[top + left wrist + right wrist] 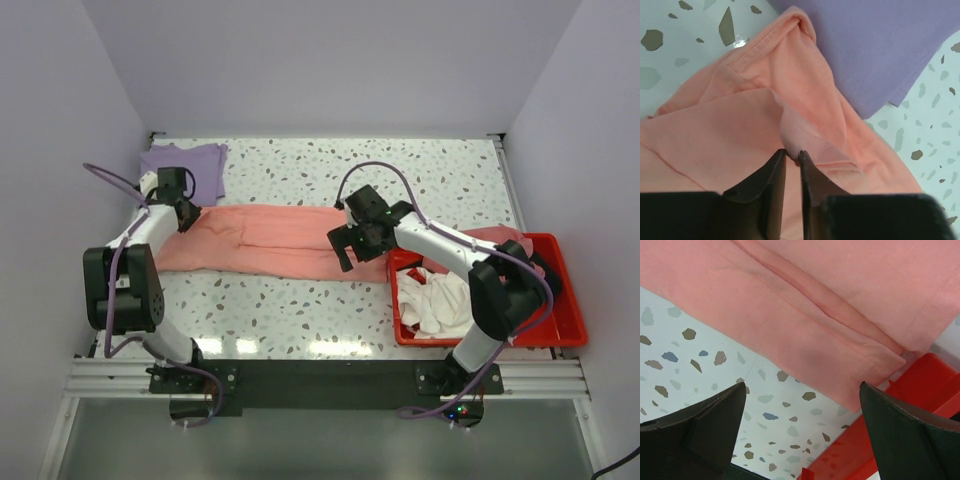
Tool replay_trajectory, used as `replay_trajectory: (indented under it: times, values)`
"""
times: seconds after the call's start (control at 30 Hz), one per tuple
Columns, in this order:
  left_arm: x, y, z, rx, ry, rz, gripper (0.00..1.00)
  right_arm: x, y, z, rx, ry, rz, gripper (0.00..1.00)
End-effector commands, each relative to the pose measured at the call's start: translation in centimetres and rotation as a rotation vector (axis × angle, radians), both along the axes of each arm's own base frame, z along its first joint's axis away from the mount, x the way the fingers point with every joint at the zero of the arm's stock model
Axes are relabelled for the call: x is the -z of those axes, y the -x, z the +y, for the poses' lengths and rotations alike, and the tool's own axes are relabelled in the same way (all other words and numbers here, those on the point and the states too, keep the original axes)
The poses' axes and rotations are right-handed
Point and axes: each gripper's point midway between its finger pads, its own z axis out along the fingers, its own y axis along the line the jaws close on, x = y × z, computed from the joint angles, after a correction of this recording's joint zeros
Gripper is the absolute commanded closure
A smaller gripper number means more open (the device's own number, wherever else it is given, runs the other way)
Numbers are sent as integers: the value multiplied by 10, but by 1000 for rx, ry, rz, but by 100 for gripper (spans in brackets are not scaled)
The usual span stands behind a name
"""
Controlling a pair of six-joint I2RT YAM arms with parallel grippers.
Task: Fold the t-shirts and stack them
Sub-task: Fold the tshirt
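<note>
Left pincer [792, 151] pinching, right pincer [802, 385] spread wide

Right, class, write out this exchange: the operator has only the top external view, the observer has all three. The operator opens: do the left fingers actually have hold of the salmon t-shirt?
Observer: Yes. The left fingers are almost closed, pinching a raised fold of the salmon t-shirt.
Operator: And the right fingers?
Observer: The right fingers stand wide apart over the shirt's right end, with nothing between them.
Operator: Where does the shirt's right end lie?
Observer: Its hemmed corner appears to end right at the rim of the red bin.
</note>
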Motion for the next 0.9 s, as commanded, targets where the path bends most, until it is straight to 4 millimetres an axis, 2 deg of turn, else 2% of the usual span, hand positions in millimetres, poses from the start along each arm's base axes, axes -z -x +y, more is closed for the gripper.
replay_trajectory:
  times: [0.0,0.07,0.1,0.13,0.2,0.23,0.27,0.33,0.37,0.4,0.43,0.5,0.53,0.57,0.6,0.63,0.73,0.77,0.83,0.87]
  values:
    - [-24,-33,7,16,-23,-91,75,-5,-8,2,-7,7,-22,1]
    - [-29,-38,9,10,-34,-101,50,-5,-9,2,-5,9,-19,1]
    - [-32,-40,11,5,-40,-108,41,-5,-9,2,-7,8,-21,1]
    - [-37,-41,14,1,-55,-115,27,-5,-9,2,-5,8,-20,1]
    - [-52,-47,15,3,-66,-145,15,-7,-11,1,3,17,-32,1]
    - [-57,-48,15,5,-67,-153,4,-8,-12,2,4,11,-36,1]
    - [-62,-49,14,10,-64,-160,0,-9,-13,2,9,12,-40,1]
    - [-68,-46,9,25,-39,-176,0,-12,-18,5,25,0,-52,1]
    - [-59,-38,3,39,-25,-163,0,-13,-22,6,34,-5,-60,1]
    - [-65,-37,-1,47,-12,-194,0,-18,-28,12,48,-21,-75,1]
    - [-51,-28,-8,62,18,-176,0,-19,-33,15,57,-30,-82,1]
    - [-49,-23,-17,78,37,-208,0,-26,-50,25,86,-63,-127,1]
    - [-33,-14,-24,92,56,-183,0,-20,-57,29,95,-57,-125,1]
    - [-29,-12,-30,106,64,-183,0,-18,-64,30,107,-50,-132,1]
    - [-23,-12,-33,112,67,-183,0,-25,-77,37,116,-60,-169,1]
    - [-15,-10,-37,122,81,-166,0,-11,-85,38,123,-35,-160,1]
    - [13,-3,-39,128,95,-93,0,-8,-109,43,149,-22,-189,1]
    - [20,1,-41,134,100,-69,0,7,-114,44,158,-3,-169,1]
    - [36,11,-42,135,106,-23,0,14,-125,48,178,-8,-158,1]
    - [40,15,-41,131,105,-14,0,31,-125,49,180,6,-135,1]
